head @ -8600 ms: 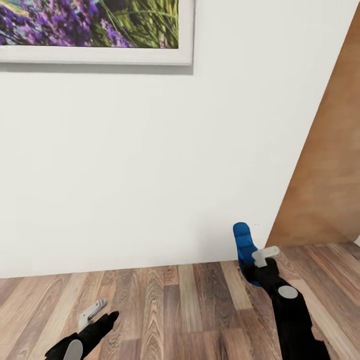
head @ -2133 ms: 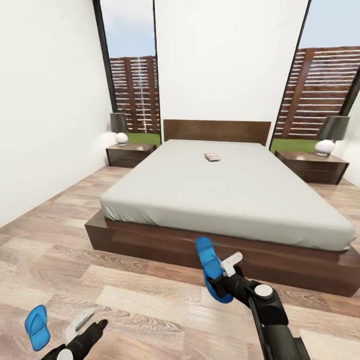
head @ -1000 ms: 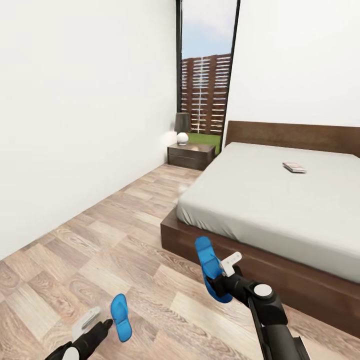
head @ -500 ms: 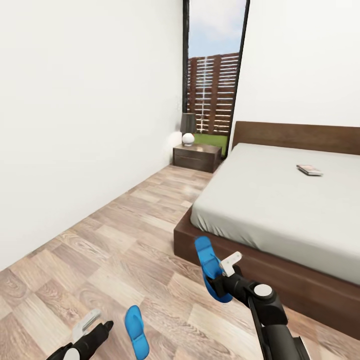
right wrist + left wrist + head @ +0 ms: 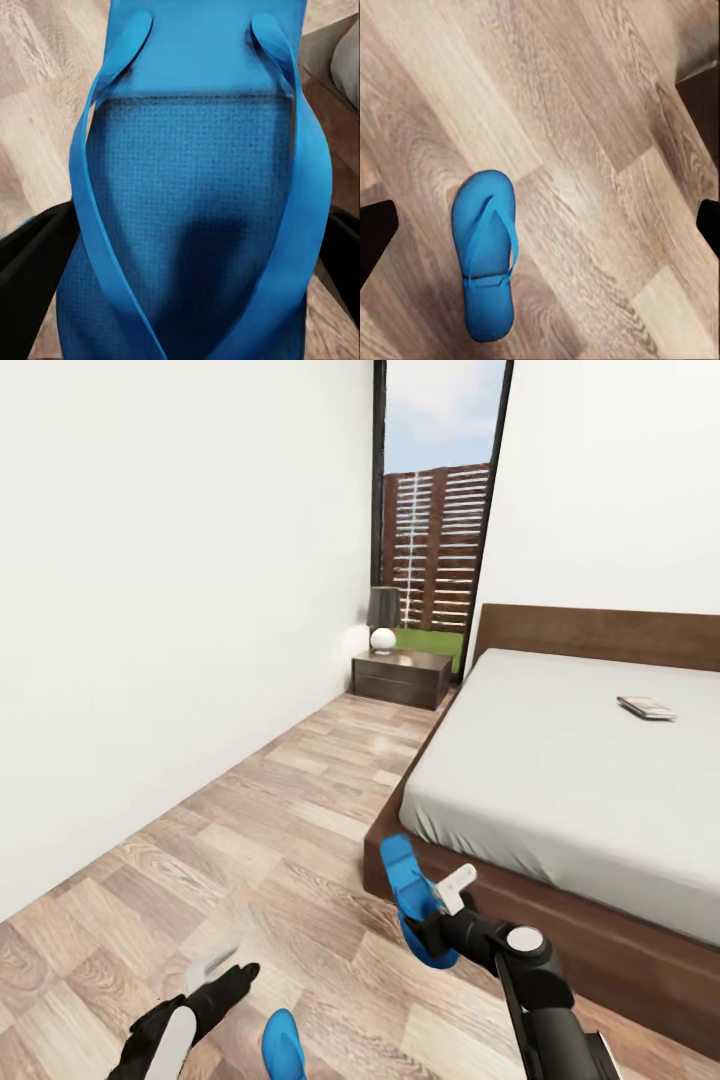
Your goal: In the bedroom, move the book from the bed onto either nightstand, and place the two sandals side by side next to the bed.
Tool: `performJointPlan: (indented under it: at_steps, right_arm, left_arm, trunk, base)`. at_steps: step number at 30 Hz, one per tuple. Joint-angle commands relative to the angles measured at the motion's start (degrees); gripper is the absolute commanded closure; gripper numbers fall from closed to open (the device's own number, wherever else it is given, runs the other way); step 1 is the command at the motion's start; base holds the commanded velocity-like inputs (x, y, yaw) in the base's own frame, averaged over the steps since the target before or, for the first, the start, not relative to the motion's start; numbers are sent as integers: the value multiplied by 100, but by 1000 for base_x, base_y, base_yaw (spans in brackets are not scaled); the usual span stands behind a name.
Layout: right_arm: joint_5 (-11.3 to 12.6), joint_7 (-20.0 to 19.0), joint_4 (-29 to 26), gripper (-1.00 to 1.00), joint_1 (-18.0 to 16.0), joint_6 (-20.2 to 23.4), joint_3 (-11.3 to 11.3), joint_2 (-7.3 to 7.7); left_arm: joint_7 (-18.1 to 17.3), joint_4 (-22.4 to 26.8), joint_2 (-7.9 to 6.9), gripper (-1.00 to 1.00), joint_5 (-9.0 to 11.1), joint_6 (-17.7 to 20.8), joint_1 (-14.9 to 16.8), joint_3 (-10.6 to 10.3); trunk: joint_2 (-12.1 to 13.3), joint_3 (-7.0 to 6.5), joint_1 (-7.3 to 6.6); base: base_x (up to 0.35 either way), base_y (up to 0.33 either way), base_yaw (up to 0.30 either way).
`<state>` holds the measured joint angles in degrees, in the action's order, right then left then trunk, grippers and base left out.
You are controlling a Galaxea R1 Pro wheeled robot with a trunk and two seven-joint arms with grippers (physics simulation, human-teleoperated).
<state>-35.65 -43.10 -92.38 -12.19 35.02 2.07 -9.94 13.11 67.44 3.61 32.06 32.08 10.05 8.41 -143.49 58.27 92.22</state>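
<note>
My right gripper is shut on a bright blue sandal, held upright above the floor near the bed's foot corner; its sole and straps lie between the black fingers. The second sandal lies flat on the wood floor, and in the left wrist view this sandal sits below my open left gripper. That left gripper hovers just beside it. The book rests on the bed. One nightstand stands by the headboard.
A lamp with a dark shade stands on the nightstand. A white wall runs along the left, with a strip of wood floor between it and the bed. A tall window shows a slatted fence.
The camera has kept turning, so bed and book slid right. My left arm has reached forward over the floor sandal. The right gripper still holds its sandal.
</note>
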Motion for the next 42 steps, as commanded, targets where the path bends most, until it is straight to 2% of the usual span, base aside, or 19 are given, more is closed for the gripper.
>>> performJointPlan:
  at_steps: [1, 4, 5, 8, 9, 10, 13, 17, 18, 22, 23, 24, 27, 31, 34, 38, 40, 41, 42]
  right_arm:
    - [-67, -261, -8, 100, -21, 1, 23, 11]
    - [-73, -901, -8, 100, -129, -4, 51, 155]
    - [-76, -1235, -8, 100, -270, 1, 63, 279]
    - [-79, -1524, -8, 100, -426, 12, 73, 405]
    - [-83, -1620, -8, 100, -515, -4, 83, 477]
    - [-83, -1588, -8, 100, -537, -10, 87, 490]
    - [-81, -1531, -8, 100, -551, -16, 85, 508]
    - [-77, -1497, -8, 100, -554, -19, 84, 518]
    - [-76, -1490, -8, 100, -555, -20, 82, 522]
    - [-74, -1481, -8, 100, -556, -21, 67, 525]
    - [-74, -1481, -8, 100, -556, -21, 62, 526]
    - [-74, -1480, -8, 100, -555, -21, 52, 527]
    - [-74, -1477, -8, 100, -551, -21, 40, 527]
    - [-74, -1474, -8, 100, -549, -26, 25, 528]
    - [-74, -1474, -8, 100, -548, -28, 19, 528]
    - [-74, -1473, -8, 100, -548, -29, 15, 528]
    - [-74, -1473, -8, 100, -548, -30, 14, 528]
    - [-74, -1473, -8, 100, -548, -30, 14, 528]
    - [-74, -1473, -8, 100, -548, -28, 16, 528]
  left_arm:
    - [45, -21, -1, -100, 53, 36, 127, -90]
    - [31, -159, -13, -100, 52, 46, 516, -290]
    - [14, -342, -20, -100, 38, 6, 732, -376]
    - [-13, -723, -64, -100, -140, -56, 1039, -532]
    - [-134, -1237, -151, -100, -581, -183, 1452, -772]
    - [-244, -1437, -179, -100, -780, -272, 1598, -848]
    - [-428, -1632, -210, -100, -1092, -514, 1763, -913]
    - [-580, -1761, -246, -100, -1665, -1121, 1888, -950]
    - [-605, -1797, -254, -100, -2006, -1348, 1947, -960]
    - [-678, -1909, -275, -100, -2995, -1610, 2079, -985]
    - [-693, -1939, -278, -100, -3311, -1645, 2104, -1005]
    - [-721, -1988, -271, -100, -3961, -1671, 2140, -1068]
    - [-753, -2058, -230, -100, -4783, -1576, 2171, -1127]
    - [-704, -2113, -158, -100, -5425, -1126, 2184, -1191]
    - [-695, -2115, -162, -100, -5579, -1137, 2174, -1215]
    - [-712, -2142, -184, -100, -5889, -1486, 2188, -1346]
    - [-719, -2160, -208, -100, -6180, -1584, 2198, -1512]
    - [-702, -2191, -233, -100, -6526, -1661, 2206, -1655]
    - [-696, -2207, -240, -100, -6702, -1693, 2209, -1712]
  trunk:
    - [-3, 6, 0]
    - [-3, 6, 0]
    - [-3, 6, 0]
    - [-3, 6, 0]
    - [-3, 5, 0]
    - [-3, 4, 0]
    - [-3, 0, 0]
    - [-3, -3, 0]
    - [-3, -3, 0]
    - [-3, -4, 0]
    - [-3, -4, 0]
    - [-3, -4, 0]
    - [-3, -4, 0]
    - [-3, -4, 0]
    - [-3, -4, 0]
    - [-3, -4, 0]
    - [-3, -4, 0]
    - [-3, -4, 0]
    - [-3, -4, 0]
  base:
    - [60, 39, 0]
    - [39, 26, 0]
    - [20, 13, 0]
    - [13, 8, 0]
    - [4, 3, -78]
    - [3, 2, -103]
    - [2, 1, -82]
    - [1, 1, -39]
    - [0, 0, -17]
    - [0, 0, -10]
    - [0, 0, -6]
    - [0, 0, -4]
    - [0, 0, -2]
    - [0, 0, -1]
    - [0, 0, 0]
    - [0, 0, 0]
    - [0, 0, 0]
    - [0, 0, 0]
    - [0, 0, 0]
